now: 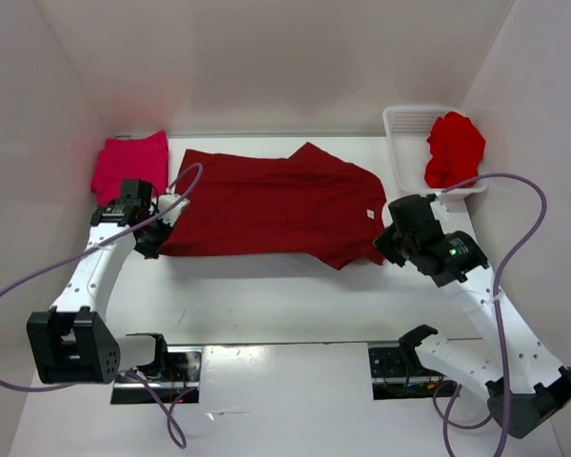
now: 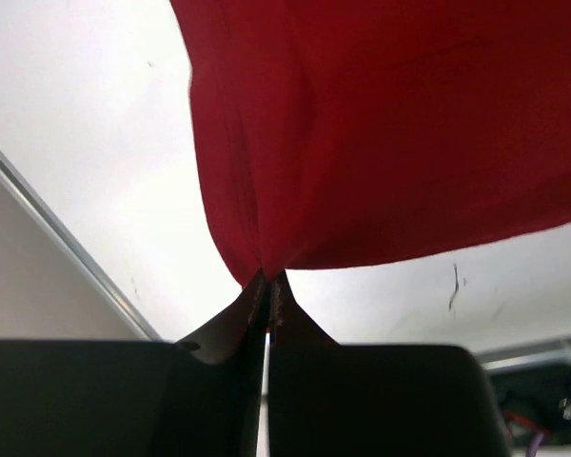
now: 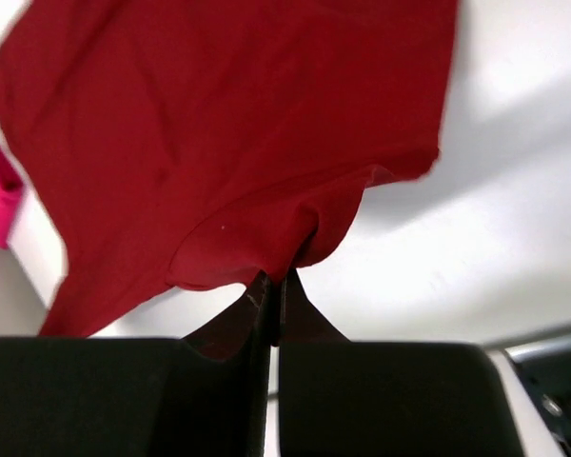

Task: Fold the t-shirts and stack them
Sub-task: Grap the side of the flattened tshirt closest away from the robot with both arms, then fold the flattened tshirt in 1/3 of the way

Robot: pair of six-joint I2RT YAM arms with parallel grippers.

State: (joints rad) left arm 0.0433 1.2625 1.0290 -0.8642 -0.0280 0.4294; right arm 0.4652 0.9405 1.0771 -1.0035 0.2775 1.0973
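Observation:
A dark maroon t-shirt (image 1: 266, 205) lies spread across the middle of the table, a small white tag (image 1: 370, 213) near its right end. My left gripper (image 1: 158, 232) is shut on the shirt's near left corner (image 2: 266, 257), the cloth pinched between the fingertips. At the shirt's near right edge, my right gripper (image 1: 384, 242) is shut on a fold of the cloth (image 3: 290, 252). A pinkish-crimson t-shirt (image 1: 128, 164) lies folded at the back left. A bright red t-shirt (image 1: 454, 148) lies crumpled in the basket.
A white plastic mesh basket (image 1: 409, 124) stands at the back right against the wall. White walls close in the table on the left, back and right. Purple cables loop from both arms.

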